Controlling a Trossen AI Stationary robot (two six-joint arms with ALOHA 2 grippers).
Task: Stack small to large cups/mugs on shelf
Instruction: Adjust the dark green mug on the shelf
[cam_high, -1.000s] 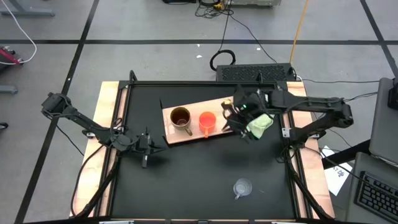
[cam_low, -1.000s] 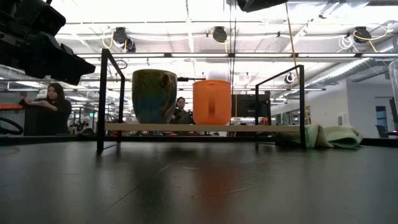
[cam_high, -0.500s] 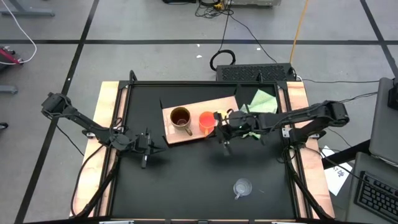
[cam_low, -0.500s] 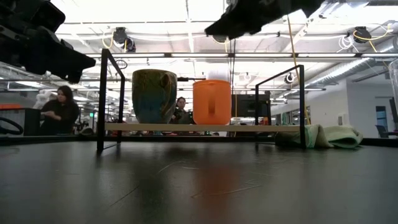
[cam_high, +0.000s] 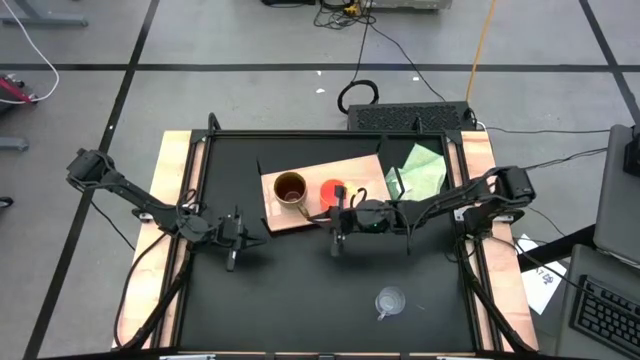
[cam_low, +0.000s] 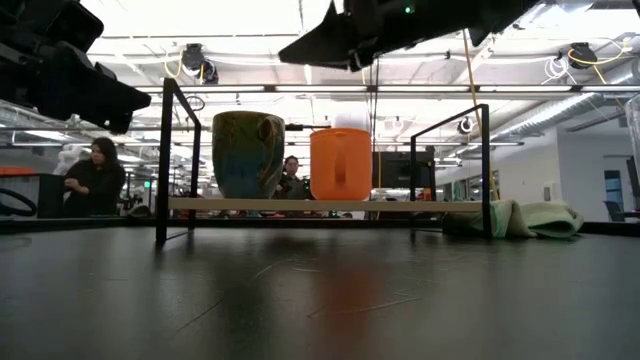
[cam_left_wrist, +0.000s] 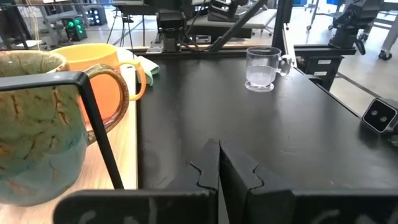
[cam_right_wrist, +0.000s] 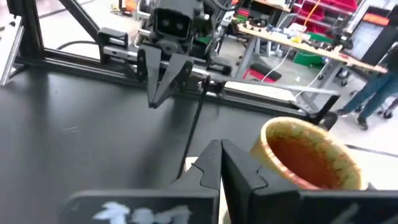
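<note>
Glass first: the small clear cup stands alone on the black table at its near edge, well apart from both arms. Farther in, the right gripper hangs over the mat just in front of the shelf, its fingers pressed together with nothing between them; the clear cup lies nearer the front edge than this gripper, to its right in the overhead view. The left gripper waits at the table's left side, fingers likewise closed and empty. On the light-wood shelf the brown-gold mug and the orange cup stand upright side by side, the orange one just beyond the right gripper's wrist. A light green cloth lies past the shelf's right end. In the level view, people show in the room behind.
</note>
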